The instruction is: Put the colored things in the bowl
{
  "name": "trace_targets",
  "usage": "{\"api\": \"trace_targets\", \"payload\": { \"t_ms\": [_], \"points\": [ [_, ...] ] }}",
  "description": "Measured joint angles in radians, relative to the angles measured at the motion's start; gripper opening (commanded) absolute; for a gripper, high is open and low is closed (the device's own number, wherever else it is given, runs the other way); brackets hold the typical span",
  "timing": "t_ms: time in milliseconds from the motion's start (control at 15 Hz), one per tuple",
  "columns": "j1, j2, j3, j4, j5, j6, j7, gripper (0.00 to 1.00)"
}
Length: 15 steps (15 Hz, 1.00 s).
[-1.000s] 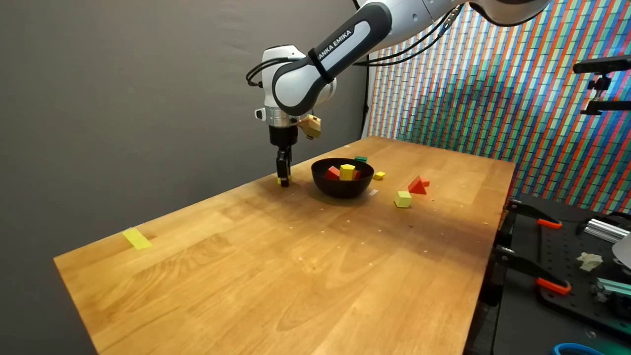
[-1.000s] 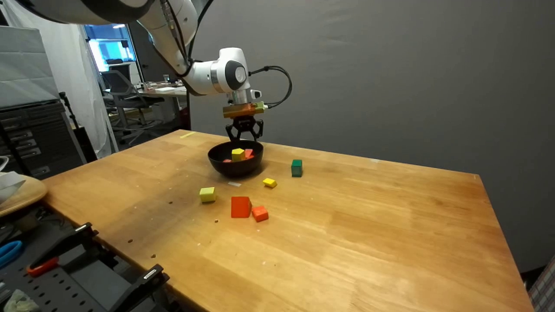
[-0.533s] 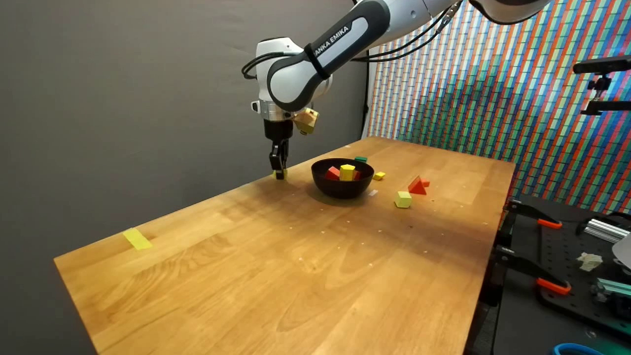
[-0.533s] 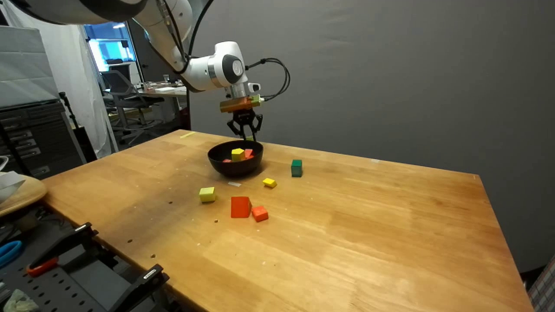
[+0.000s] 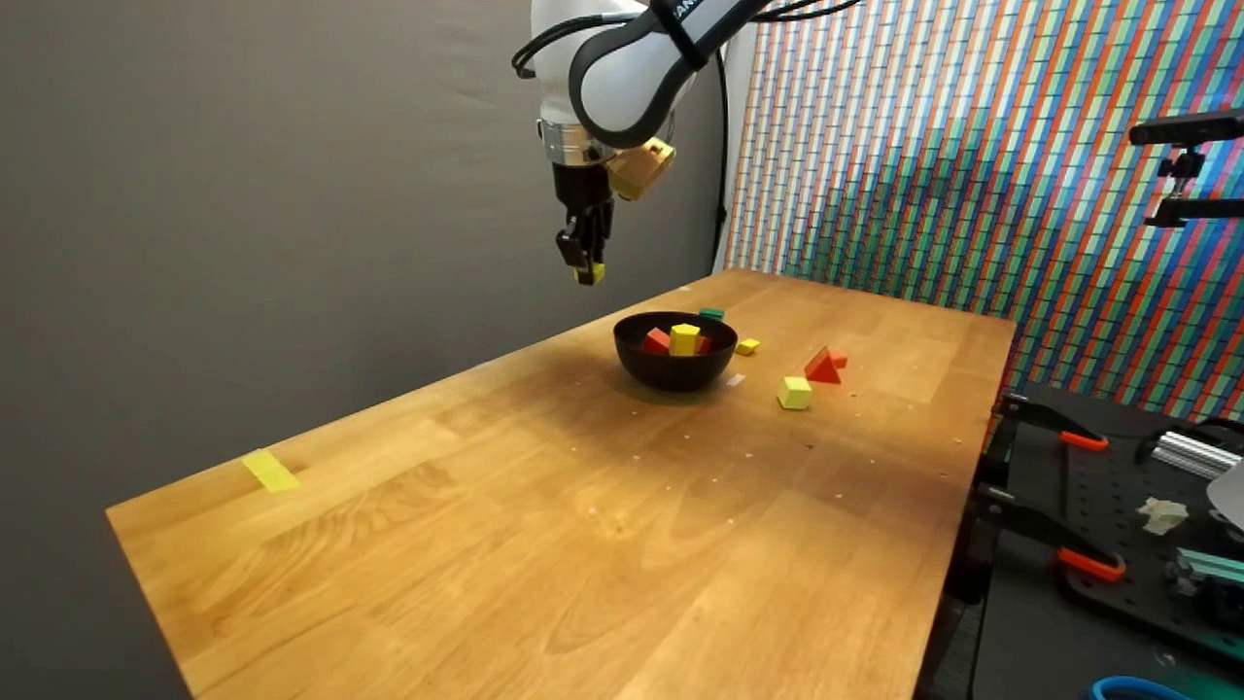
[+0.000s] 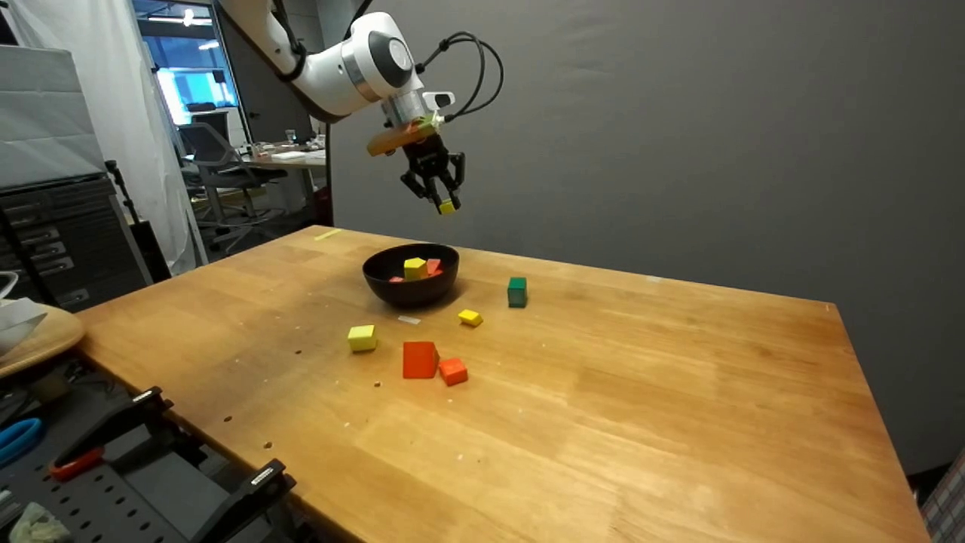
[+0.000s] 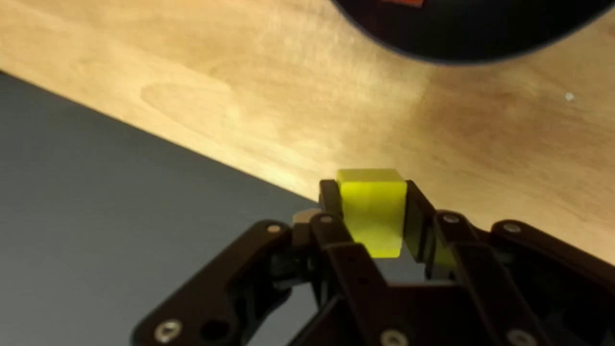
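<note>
My gripper (image 7: 372,211) is shut on a yellow block (image 7: 374,218), with a dark finger pressed to each side in the wrist view. It hangs in the air behind the black bowl (image 5: 671,371), well above the rim. Inside the bowl lie another yellow block (image 5: 684,340) and red pieces (image 5: 656,341). On the table in front are a pale yellow cube (image 6: 362,338), a larger red block (image 6: 419,360), a small orange-red block (image 6: 453,371) and a thin yellow piece (image 6: 470,317). A teal block (image 6: 516,292) stands beside the bowl, partly hidden by it in an exterior view.
Flat yellow tape (image 5: 271,471) is stuck near the table's corner, and a whitish strip (image 6: 408,320) lies by the bowl. A grey wall (image 5: 292,243) rises behind the table's back edge. Black clamps (image 6: 245,498) grip the near edge beside a dark side bench.
The jaws have closed on the yellow block, which was on the table behind the bowl. Gripper and block have risen well clear of the table, and the wrist has tilted. The other pieces stayed put.
</note>
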Motion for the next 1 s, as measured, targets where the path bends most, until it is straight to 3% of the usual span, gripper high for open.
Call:
{"api": "trace_targets", "payload": {
  "t_ms": [200, 267, 333, 467, 733, 1000],
  "points": [
    [-0.017, -0.086, 0.000, -0.157, 0.020, -0.013, 0.065, 0.20],
    [-0.023, -0.110, 0.001, -0.210, 0.032, -0.012, 0.083, 0.26],
    [-0.029, -0.132, 0.003, -0.263, 0.045, -0.010, 0.096, 0.59],
    [-0.041, -0.176, 0.009, -0.364, 0.070, 0.008, 0.117, 0.65],
    [-0.062, -0.286, 0.025, -0.534, 0.126, 0.074, 0.124, 0.96],
    [-0.089, -0.445, 0.036, -0.701, 0.186, 0.192, 0.125, 1.00]
  ]
}}
